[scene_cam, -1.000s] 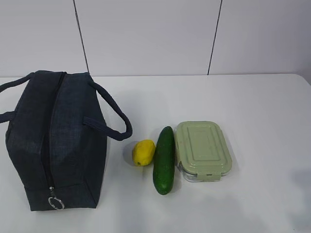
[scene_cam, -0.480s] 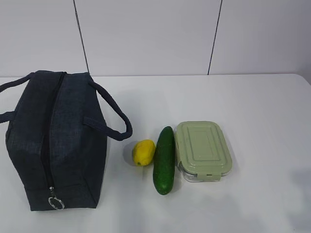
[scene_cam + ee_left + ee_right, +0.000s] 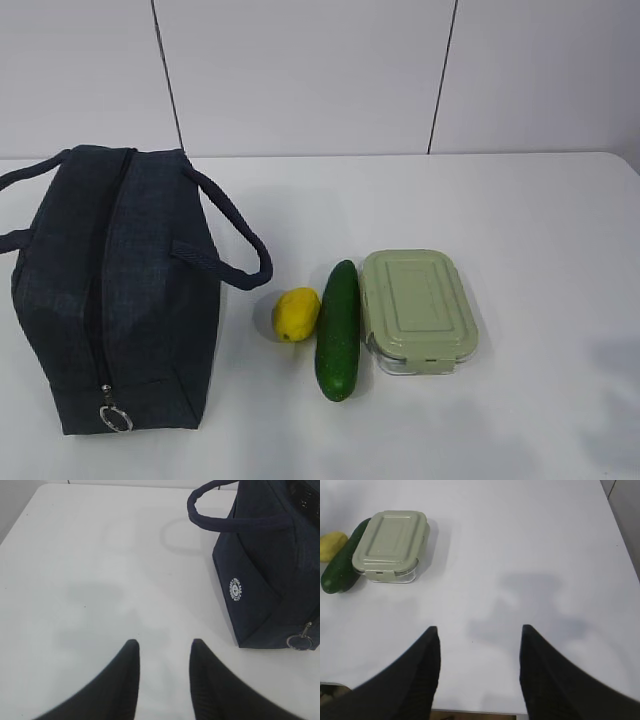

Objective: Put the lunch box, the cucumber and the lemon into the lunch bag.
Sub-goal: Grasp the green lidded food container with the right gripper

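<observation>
Fingers of the left gripper are seen parted by a moderate gap with nothing between them, held above bare white table. Fingers of the right gripper are spread wider, also empty, over the table near its front edge. Ahead and to the right of the left fingers the lunch bag is found, well apart from them, standing on the table with its zipper drawn shut along the top and the metal ring pull hanging at the near end; a round white logo is shown on its side and one strap handle arches out toward the open table. Nothing is placed between the left fingers and the bag. Ahead and to the left of the right fingers the lunch box is set, lid clipped on, well apart from them with only bare table between. Just beside its far side the cucumber is laid parallel to it, touching or nearly so, and beyond that the lemon is seen next to the cucumber. In the exterior view the lemon is lain between the cucumber and the bag's nearer handle, and neither gripper is shown there.
</observation>
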Motion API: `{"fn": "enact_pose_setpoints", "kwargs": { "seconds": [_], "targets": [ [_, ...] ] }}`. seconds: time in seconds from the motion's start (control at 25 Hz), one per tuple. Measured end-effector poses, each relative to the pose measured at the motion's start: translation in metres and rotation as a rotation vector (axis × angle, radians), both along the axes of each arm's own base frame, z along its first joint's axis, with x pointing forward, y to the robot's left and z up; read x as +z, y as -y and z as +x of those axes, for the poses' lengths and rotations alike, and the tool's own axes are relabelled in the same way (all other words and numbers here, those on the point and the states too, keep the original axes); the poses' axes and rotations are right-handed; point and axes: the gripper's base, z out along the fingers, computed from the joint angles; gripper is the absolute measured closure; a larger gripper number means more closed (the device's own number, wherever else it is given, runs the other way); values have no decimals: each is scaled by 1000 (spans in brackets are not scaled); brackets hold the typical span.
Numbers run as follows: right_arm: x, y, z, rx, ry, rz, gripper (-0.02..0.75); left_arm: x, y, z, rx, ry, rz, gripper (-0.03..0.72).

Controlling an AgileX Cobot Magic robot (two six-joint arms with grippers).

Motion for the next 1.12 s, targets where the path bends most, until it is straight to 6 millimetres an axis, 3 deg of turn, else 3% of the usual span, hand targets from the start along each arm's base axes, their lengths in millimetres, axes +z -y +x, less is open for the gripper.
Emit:
{"fn": "enact_pose_setpoints", "kwargs": {
  "seconds": [0.68, 0.88, 1.12],
  "targets": [
    [6, -5, 14, 32, -21, 72, 362, 0, 0, 0, 0, 0, 0, 447],
    [11, -8, 36, 55, -136, 139, 362, 0, 0, 0, 0, 0, 0, 449],
    [32, -14, 72, 154, -183, 175, 362, 0, 0, 0, 0, 0, 0, 451]
  ]
}}
